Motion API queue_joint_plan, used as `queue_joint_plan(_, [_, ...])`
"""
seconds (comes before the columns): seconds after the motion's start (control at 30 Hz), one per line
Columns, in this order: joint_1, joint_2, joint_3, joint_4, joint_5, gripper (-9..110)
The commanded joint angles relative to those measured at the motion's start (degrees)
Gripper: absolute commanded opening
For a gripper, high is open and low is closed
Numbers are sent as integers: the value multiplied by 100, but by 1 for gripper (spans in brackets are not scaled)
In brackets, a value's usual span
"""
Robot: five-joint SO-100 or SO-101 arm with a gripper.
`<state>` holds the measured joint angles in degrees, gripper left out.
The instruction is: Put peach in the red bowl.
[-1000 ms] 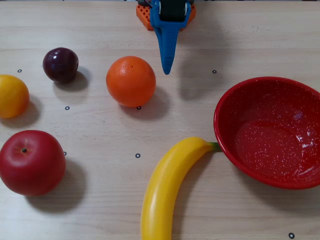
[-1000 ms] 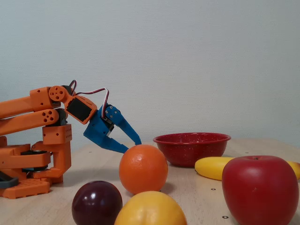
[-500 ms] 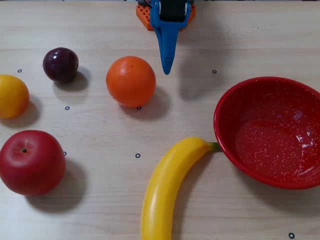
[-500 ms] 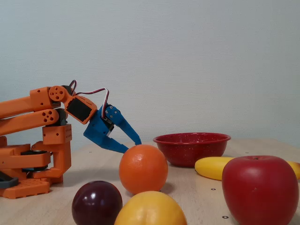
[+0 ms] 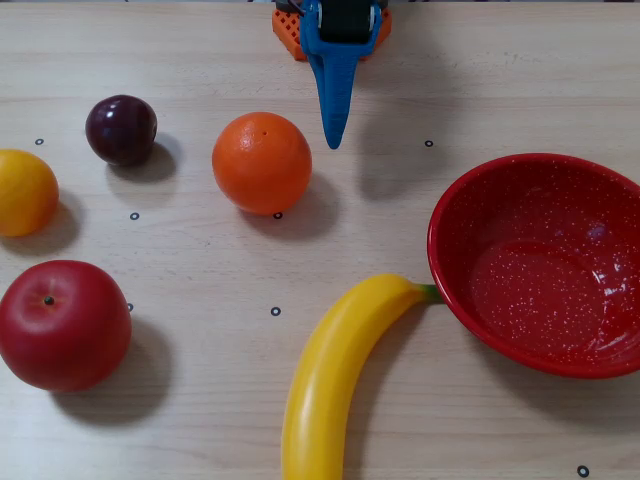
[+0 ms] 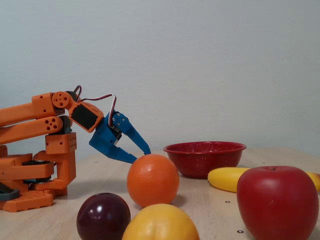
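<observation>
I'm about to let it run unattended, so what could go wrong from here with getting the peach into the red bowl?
1. The orange sits nearer the end effector than the peach at the overhead fixed view's left edge, so it could be grabbed by mistake.
2. The plum lies near the path and might be knocked.
3. Carrying across, the banana touching the red bowl could be nudged.

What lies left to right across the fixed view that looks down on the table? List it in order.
peach → red apple → plum → orange → banana and gripper, overlapping in left-right position → red bowl
</observation>
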<state>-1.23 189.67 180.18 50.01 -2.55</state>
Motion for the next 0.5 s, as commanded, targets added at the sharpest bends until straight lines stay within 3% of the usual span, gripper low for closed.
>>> queue_joint_plan(0.0, [-18, 9, 229, -290, -185, 0])
queue_joint_plan(0.47, [-26, -888, -1239, 369, -738, 0])
